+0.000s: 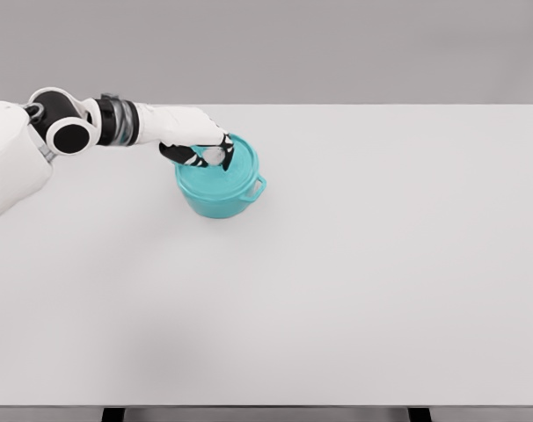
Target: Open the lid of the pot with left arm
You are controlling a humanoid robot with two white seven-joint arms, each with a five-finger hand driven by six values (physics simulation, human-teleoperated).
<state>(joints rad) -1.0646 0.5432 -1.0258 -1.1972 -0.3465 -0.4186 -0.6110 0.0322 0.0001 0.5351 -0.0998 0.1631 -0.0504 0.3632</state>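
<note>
- so there's a teal pot (215, 195) sitting on the white table (337, 281), a bit left of centre on the tabletop, closer to the back edge than the front
- the lid (231, 176) is the same teal and looks seated on the pot, can't see any gap between the two from this head view
- one little loop handle pokes out on the pot's right side, facing toward the middle of the table
- left arm comes in from the left edge, reaching roughly level across to the pot, with the black wrist section just left of it
- left hand (200, 149) is right on top of the lid, fingers (221, 156) curled down around a small pale knob (214, 156) at the lid's centre, so it's gripping the knob as far as I can tell
- the hand covers the upper left part of the lid, the rest of the lid shows clearly
- two dark table legs peek out at the bottom edge of the picture
</note>
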